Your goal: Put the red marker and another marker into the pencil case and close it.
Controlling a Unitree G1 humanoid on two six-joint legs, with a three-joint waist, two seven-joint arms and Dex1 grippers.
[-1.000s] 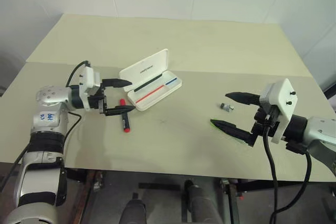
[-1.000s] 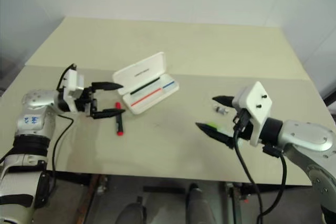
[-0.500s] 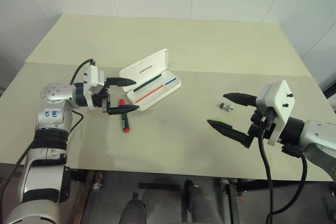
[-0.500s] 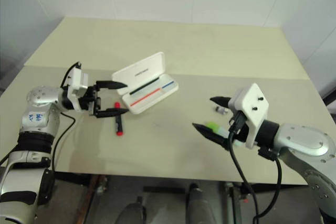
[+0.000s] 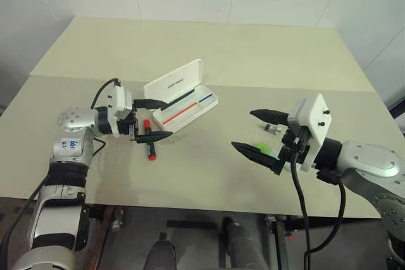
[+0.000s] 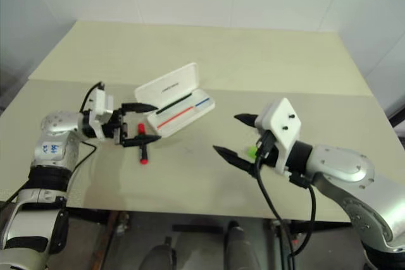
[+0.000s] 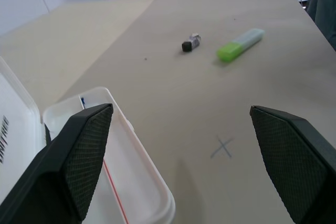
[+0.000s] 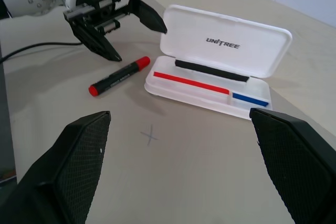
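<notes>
Open white pencil case point(image 8: 220, 72) (red-and-blue stripe inside, black lettering)

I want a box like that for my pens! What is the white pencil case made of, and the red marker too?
The pencil case looks like smooth, hard white plastic: thin moulded walls, rounded corners, a slight shine, lettering printed on the open lid. The red marker seems plastic as well, with a dark, slightly glossy barrel and a bright red cap. The table under them looks like matte beige board, though its material is less sure.

Pencil case point(image 5: 183, 96) lay open on table point(image 5: 209, 49). Left gripper point(image 5: 156, 119), jaws apart, hovered over red marker point(image 5: 149, 138).
</notes>
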